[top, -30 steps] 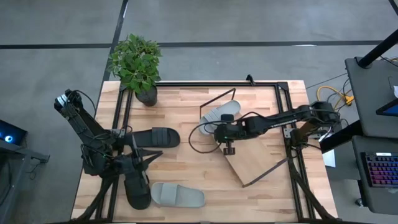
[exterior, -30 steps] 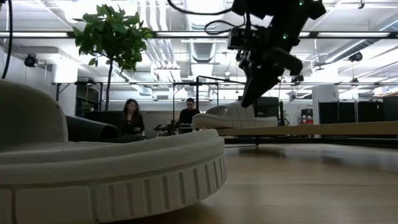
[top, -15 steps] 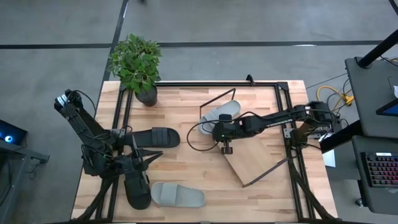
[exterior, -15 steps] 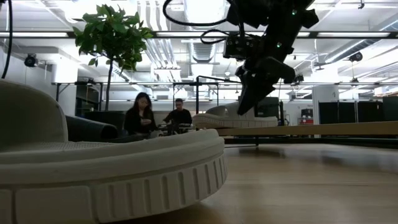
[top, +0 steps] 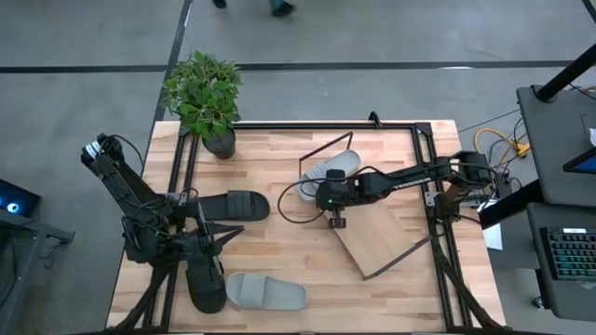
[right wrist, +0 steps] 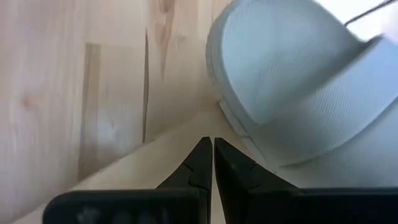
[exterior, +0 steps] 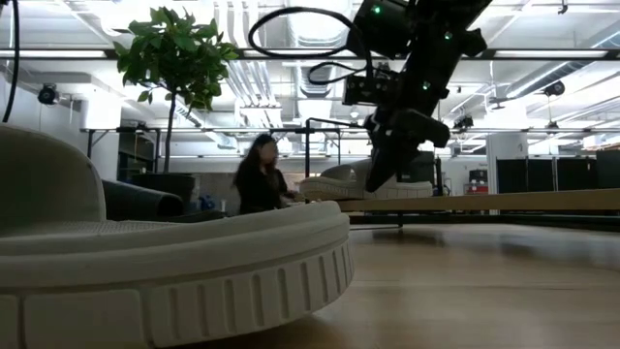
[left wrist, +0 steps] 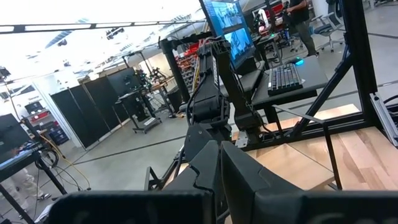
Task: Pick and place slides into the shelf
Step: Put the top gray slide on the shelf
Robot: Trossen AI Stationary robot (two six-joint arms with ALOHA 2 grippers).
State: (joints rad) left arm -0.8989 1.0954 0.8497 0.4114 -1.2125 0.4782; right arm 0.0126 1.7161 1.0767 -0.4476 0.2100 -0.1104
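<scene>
One light grey slide (top: 331, 170) lies on the high end of the slanted plywood shelf (top: 386, 233). In the right wrist view this slide (right wrist: 292, 74) fills the upper right part of the picture. My right gripper (top: 324, 194) is shut and points down at the shelf's edge (right wrist: 155, 152), just beside that slide's end. The second grey slide (top: 265, 292) lies near the table's near edge. One black slide (top: 231, 205) and another (top: 207, 282) lie at the left, next to my left gripper (top: 207, 240). That gripper is shut and idle, and touches nothing. My right gripper (right wrist: 209, 144) comes from above with shut fingers (exterior: 376, 174), right at the shelf's board edge beside the grey slide's end (right wrist: 233, 115). I cannot tell whether the fingertips touch the board or the slide.
A potted plant (top: 205, 93) stands at the table's far left corner. The shelf's black rod frame (top: 400, 256) juts out around the board. A black cable (top: 293, 200) loops beside the right gripper. There is bare tabletop (top: 279, 247) between the arms. A person (exterior: 257, 179) moves in the room behind.
My right gripper has moved a little toward the table's left edge and slightly down, closing in on the near end of the grey slide on the shelf. Its fingers stayed shut. The slides and the shelf have kept their places.
</scene>
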